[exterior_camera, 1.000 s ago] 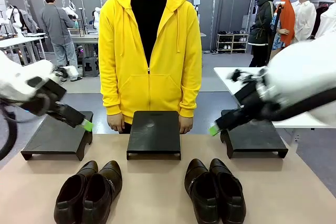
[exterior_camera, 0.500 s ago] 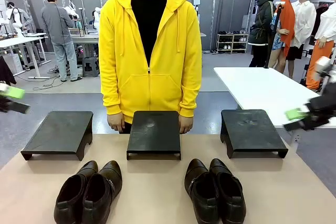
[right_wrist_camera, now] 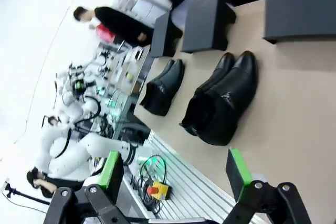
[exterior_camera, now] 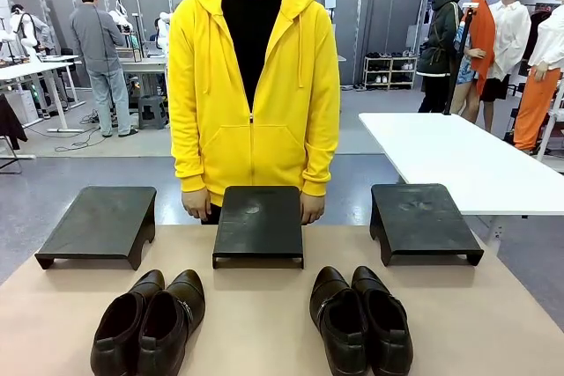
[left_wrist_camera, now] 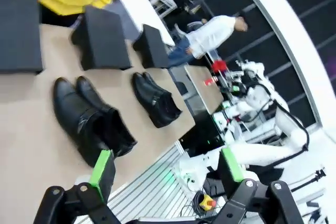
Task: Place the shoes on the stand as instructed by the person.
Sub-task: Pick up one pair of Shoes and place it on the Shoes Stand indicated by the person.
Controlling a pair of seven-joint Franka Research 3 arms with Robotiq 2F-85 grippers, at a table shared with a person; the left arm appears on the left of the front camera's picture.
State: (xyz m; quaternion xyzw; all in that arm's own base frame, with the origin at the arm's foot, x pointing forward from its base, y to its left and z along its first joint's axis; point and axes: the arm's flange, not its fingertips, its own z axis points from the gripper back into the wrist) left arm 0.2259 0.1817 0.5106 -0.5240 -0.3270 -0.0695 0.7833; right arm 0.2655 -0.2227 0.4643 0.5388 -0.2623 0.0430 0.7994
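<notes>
Left claw (left_wrist_camera: 166,152) and right claw (right_wrist_camera: 174,152) have withdrawn, both spread empty, shoes (exterior_camera: 167,323) lying well beyond them.

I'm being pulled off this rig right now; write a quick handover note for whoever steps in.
Jaws open and empty on left gripper and right gripper.
Shoes: left pair and right pair sit on the table, near side; left stand, middle stand and right stand behind them carry no shoes.
The person stands behind the middle stand, hands down, not pointing.
Done: nothing. Left: await the instruction, then place the shoes.
</notes>
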